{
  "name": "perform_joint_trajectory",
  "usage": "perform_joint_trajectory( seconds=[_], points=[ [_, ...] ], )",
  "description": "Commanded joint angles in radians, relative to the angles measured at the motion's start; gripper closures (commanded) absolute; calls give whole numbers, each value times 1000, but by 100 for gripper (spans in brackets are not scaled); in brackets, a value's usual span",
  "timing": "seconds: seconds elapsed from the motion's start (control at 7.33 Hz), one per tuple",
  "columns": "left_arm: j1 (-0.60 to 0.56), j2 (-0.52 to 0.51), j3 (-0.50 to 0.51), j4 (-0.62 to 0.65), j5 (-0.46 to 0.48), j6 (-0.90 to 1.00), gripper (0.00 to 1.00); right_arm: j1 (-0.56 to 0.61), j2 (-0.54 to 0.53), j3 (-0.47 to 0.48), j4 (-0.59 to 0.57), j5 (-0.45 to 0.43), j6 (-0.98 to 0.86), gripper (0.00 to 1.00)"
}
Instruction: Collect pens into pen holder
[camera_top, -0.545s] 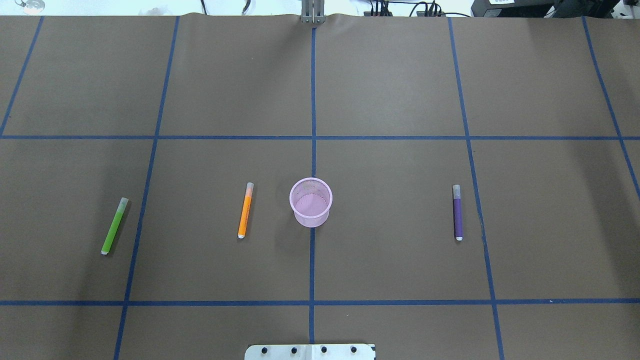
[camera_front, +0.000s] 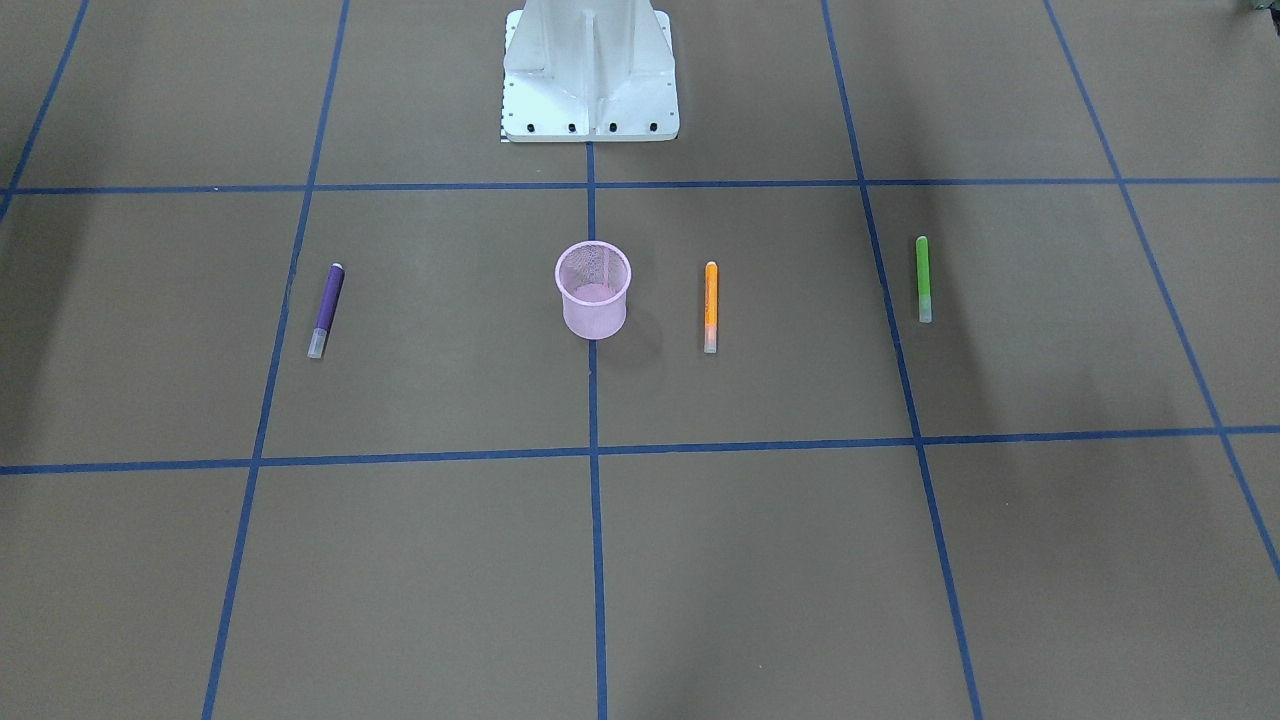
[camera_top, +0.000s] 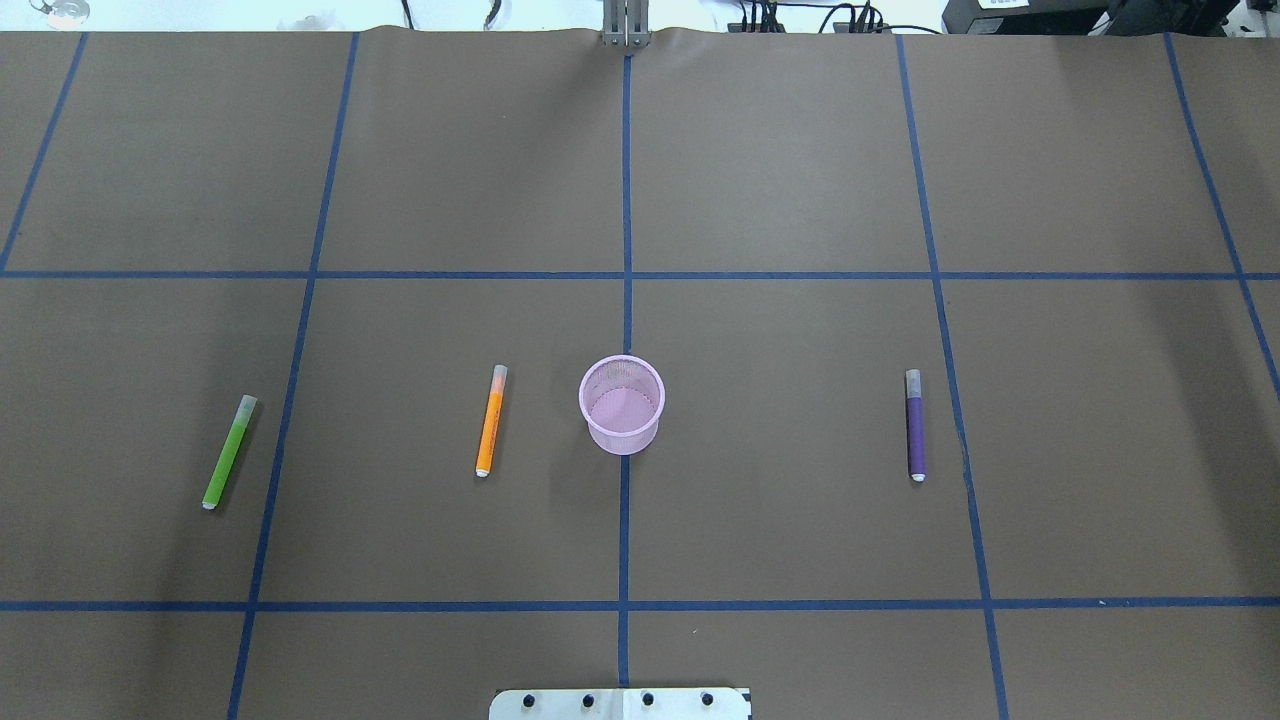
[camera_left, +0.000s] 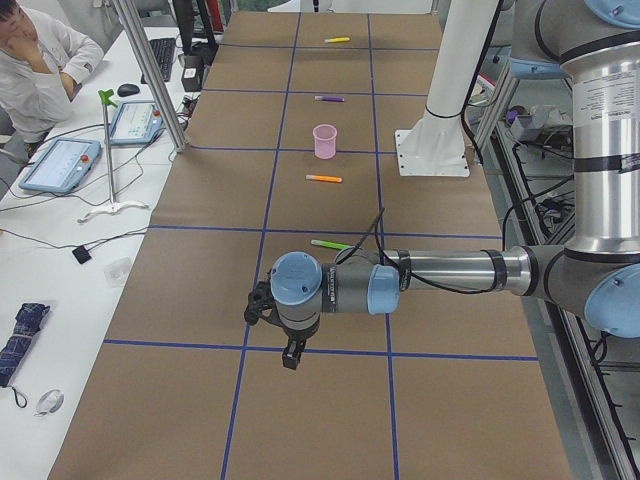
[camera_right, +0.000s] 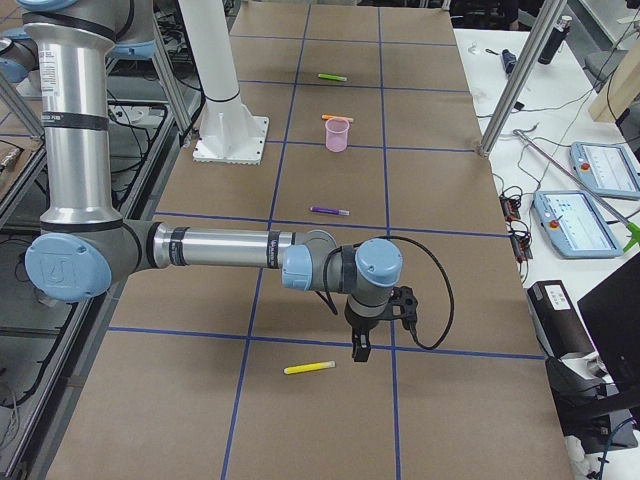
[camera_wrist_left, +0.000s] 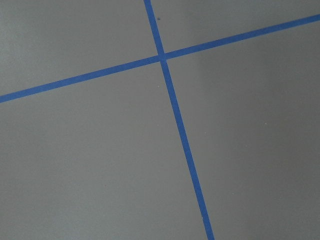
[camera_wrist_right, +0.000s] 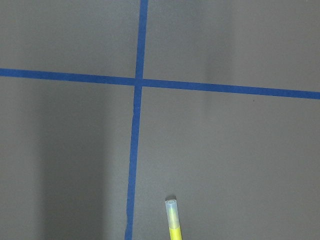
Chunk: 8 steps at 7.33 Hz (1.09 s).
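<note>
Right claw (camera_right: 359, 352) hangs near slim yellow pen (camera_right: 309, 368).

Brown table (camera_top: 780, 150), blue tape lines (camera_top: 626, 200)

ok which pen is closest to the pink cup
The orange pen, beside the pink cup on the robot's left; the green pen, purple pen and yellow pen lie farther out.

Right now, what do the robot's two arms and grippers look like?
Both the left arm and the right arm are silver tubes with grey joints and pale blue round caps. The left gripper and the right gripper are small and black; a black cable loops off each wrist.
</note>
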Motion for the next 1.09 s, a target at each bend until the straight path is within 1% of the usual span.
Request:
perform_joint_trajectory(
  seconds=[0.0,0.27,0.41,0.55,0.68,0.82,0.95],
  points=[
    [1,-12,-17,-20,41,-13,0,0,-7,1,89,1,-2,0],
    [0,-102,-20,-37,45,-10,0,2,-10,1,310,-1,4,0],
    [1,-123,-20,-81,47,-12,0,2,-8,3,323,-5,0,0],
    [1,-136,-18,-124,42,-10,0,0,-13,16,390,-4,8,0],
    [1,-142,-23,-147,31,-10,0,0,-11,17,406,2,23,0],
    [1,-140,-17,-150,-19,-9,0,-5,-17,14,411,1,23,0],
    [1,-139,-14,-150,-38,-7,0,-15,-75,3,414,-2,21,0]
  ],
)
